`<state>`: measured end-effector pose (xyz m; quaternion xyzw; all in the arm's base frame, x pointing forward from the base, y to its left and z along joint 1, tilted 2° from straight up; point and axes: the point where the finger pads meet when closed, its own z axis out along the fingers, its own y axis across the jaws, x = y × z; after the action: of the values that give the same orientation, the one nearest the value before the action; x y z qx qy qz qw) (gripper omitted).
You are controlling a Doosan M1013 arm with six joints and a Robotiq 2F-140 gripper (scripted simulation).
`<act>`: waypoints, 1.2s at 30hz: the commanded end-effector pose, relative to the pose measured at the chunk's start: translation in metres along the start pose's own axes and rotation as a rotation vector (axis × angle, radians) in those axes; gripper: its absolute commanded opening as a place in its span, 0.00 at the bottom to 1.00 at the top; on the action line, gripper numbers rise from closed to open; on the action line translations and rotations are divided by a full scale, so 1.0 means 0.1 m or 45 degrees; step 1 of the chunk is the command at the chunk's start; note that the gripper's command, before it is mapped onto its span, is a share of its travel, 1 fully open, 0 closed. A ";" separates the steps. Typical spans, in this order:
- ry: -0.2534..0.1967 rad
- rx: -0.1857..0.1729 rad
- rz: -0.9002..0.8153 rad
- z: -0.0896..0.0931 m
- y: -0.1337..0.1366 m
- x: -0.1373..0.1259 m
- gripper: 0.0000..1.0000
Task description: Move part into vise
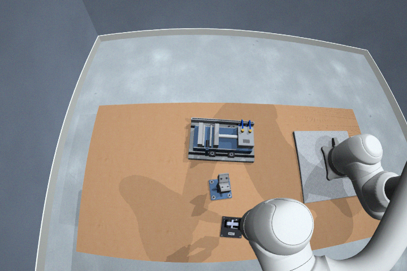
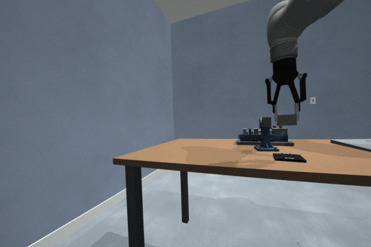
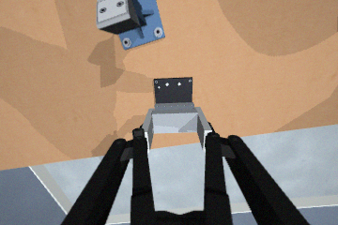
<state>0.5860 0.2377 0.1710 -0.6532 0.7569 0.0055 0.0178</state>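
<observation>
Top view, fixtures: one vise (image 1: 221, 140), one V-block (image 1: 223, 183) on a blue base, one black infeed plate (image 1: 230, 227) and one grey slab (image 1: 322, 166) stand on the orange tabletop (image 1: 139, 166).
Top view, vise: one pale rod runs from its grey cylinder block to a jaw; two blue-and-yellow fittings stand on the block.
Top view, arm: its white joints cover the right edge of the infeed plate; the hand is hidden beneath them.
Exterior view, hand: one hand (image 2: 285, 111) hangs in the air over the tabletop, its two fingers partly closed on one grey part (image 2: 287, 119).
Exterior view, part: held level, well above the infeed plate (image 2: 289, 157), touching neither plate nor tabletop.
Exterior view, legs: two dark table legs show.
Wrist view, grip: two pale fingertips press the part (image 3: 175, 122) from either end.
Wrist view, below: the infeed plate (image 3: 174, 90) lies beyond the part; the V-block (image 3: 115, 14) sits at the upper left.
</observation>
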 end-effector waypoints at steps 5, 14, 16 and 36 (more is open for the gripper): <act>0.000 0.000 0.000 -0.27 0.00 0.00 0.00; 0.000 0.000 0.000 -0.56 0.00 0.00 0.00; 0.000 0.000 0.000 -0.59 0.00 0.00 0.00; 0.000 0.000 0.000 -0.91 0.00 0.00 0.00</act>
<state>0.5843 0.2350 0.2607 -0.6532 0.7569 0.0055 0.0178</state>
